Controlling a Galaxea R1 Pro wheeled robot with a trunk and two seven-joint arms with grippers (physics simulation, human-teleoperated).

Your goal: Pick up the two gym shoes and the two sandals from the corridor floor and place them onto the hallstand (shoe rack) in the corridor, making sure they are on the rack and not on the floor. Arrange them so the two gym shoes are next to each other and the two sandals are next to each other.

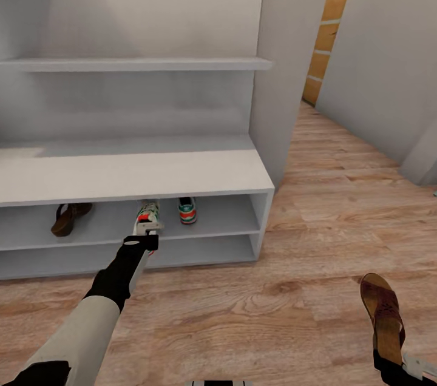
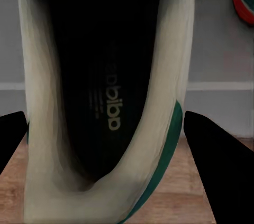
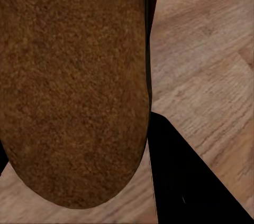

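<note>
Up front, the left gripper (image 1: 147, 233) pinches an off-white gym shoe (image 2: 106, 102), green-striped with a dark insole, at the hallstand (image 1: 133, 176) shelf beside its mate (image 1: 187, 209). Lower right, the right gripper (image 1: 397, 369) clamps a brown sandal (image 1: 381, 313) above the floor (image 1: 255, 313); another sandal (image 1: 70, 218) sits shelved.

This is a hallway in a home. A big white shoe rack (image 1: 182, 173) stands at 12 o'clock, shoes (image 1: 187, 210) on its shelf, on a wood floor (image 1: 315, 204).
</note>
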